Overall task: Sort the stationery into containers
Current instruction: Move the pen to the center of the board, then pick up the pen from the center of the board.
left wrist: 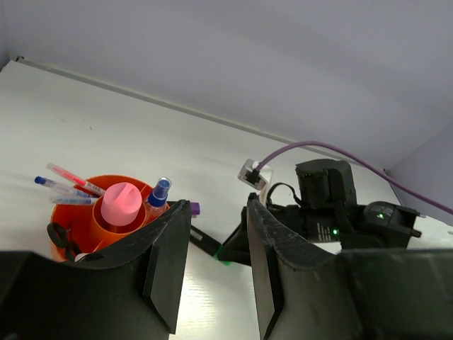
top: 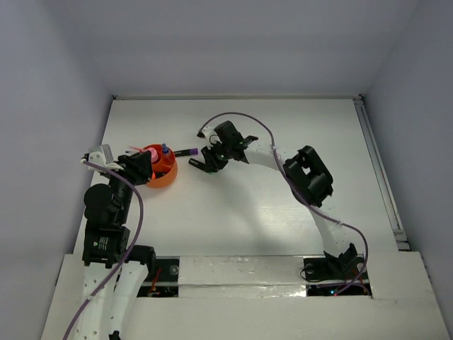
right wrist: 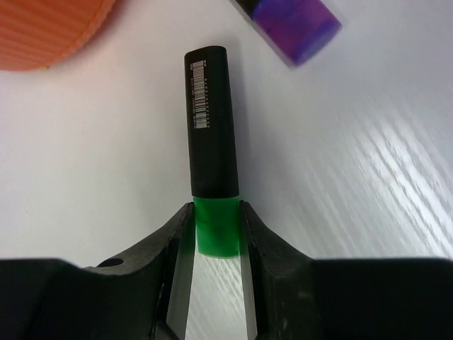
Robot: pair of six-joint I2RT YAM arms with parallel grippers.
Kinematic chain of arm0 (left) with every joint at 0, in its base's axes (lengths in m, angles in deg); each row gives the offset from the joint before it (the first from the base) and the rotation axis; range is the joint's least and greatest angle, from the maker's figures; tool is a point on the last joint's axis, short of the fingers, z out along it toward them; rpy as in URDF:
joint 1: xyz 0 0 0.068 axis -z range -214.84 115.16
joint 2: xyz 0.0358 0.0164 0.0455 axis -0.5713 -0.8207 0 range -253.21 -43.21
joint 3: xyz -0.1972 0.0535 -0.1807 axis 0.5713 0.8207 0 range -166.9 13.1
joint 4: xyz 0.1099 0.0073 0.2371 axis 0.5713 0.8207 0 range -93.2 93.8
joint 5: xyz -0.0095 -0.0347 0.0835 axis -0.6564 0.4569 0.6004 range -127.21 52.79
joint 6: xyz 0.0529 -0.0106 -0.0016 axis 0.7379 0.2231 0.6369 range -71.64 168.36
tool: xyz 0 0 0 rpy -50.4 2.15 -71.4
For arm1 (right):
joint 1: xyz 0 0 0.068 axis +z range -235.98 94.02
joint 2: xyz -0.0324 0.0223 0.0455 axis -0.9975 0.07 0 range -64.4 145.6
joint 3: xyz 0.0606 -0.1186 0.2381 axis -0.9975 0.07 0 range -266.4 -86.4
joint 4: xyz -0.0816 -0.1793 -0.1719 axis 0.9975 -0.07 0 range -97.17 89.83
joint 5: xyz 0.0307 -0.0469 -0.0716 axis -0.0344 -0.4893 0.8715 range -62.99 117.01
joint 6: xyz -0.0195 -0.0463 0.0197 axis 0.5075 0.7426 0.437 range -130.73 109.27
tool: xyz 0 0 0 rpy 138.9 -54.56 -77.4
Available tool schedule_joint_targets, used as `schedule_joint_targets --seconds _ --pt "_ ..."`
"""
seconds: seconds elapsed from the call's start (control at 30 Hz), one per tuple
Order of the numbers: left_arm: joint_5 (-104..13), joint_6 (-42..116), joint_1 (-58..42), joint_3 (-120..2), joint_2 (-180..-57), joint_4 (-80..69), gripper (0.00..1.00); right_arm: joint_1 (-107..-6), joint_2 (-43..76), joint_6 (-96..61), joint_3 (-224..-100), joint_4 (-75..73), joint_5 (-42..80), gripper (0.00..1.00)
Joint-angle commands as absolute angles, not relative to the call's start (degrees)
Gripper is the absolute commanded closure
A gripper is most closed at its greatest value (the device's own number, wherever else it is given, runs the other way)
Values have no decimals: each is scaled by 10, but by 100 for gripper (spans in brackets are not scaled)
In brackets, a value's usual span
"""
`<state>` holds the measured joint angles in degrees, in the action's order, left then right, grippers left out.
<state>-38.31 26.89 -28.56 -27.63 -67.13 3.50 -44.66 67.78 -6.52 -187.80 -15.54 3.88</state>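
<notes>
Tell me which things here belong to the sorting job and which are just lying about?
Job: round orange plastic holder, pink-capped bottle, blue-capped clear bottle, thin pens, green-capped black highlighter, purple-capped highlighter.
Lying about: purple robot cable.

A white table (top: 241, 212) carries a round orange holder (top: 168, 178), standing upright at about nine o'clock from the tabletop's centre. At the holder's two o'clock a purple highlighter (top: 187, 151) lies flat on the bare surface, near the rim but apart from it. At the holder's three o'clock a black-bodied green highlighter (right wrist: 211, 120) appears to rest on the table, though the close view does not settle whether it touches. Its green cap is pinched in the right gripper (right wrist: 216, 221) and its butt end points toward the holder.
</notes>
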Motion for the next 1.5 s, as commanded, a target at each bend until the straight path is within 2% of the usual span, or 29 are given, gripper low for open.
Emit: schedule_joint_targets --seconds 0.0,0.23,0.47,0.57,0.7,0.83,1.2,1.47 --pt "-391 271 -289 -272 -666 7 66 -441 621 -74 -1792 -127 70 86" --pt "-389 273 -278 -275 -670 8 66 -441 551 -106 -1703 -130 87 86" --pt "-390 273 -268 -275 -684 6 66 -441 514 -142 -1623 -107 100 80" --pt "-395 273 -268 -272 -687 5 66 -441 501 -146 -1622 -109 103 75" --pt "-390 273 -273 -273 -693 6 66 -441 485 -156 -1622 -102 104 54" --pt "-397 273 -278 -272 -691 9 66 -441 467 -159 -1622 -94 102 43" --pt "-412 273 -302 -272 -714 9 65 -441 431 -157 -1634 -88 108 32" --pt "-444 280 -339 -268 -719 -13 65 -441 368 -169 -1593 -39 116 32"
